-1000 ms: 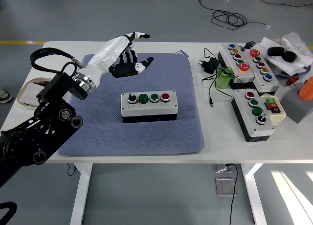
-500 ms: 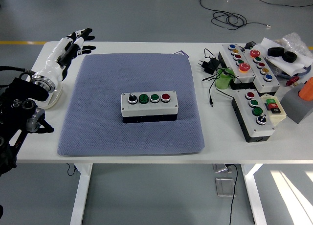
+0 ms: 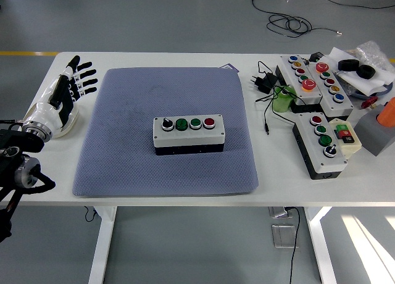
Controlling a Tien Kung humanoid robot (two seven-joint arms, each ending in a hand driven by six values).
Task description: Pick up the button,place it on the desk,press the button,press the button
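Button box on mat; left hand clear.
We found the left hand [image 3: 65, 96], fingers apart and empty, well left of the button box [image 3: 188, 134], likely keeping buttons reachable.

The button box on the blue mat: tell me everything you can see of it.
The button box is a long, light grey case on a black base, plastic by the look of it. Its top carries four round controls in a row: from the left a black knob with a white pointer, two green buttons, then a red button, each ringed in silver. It lies flat and level near the middle of the blue mat, long side across the table. Only the mat touches it; the left hand is off at the table's left edge.
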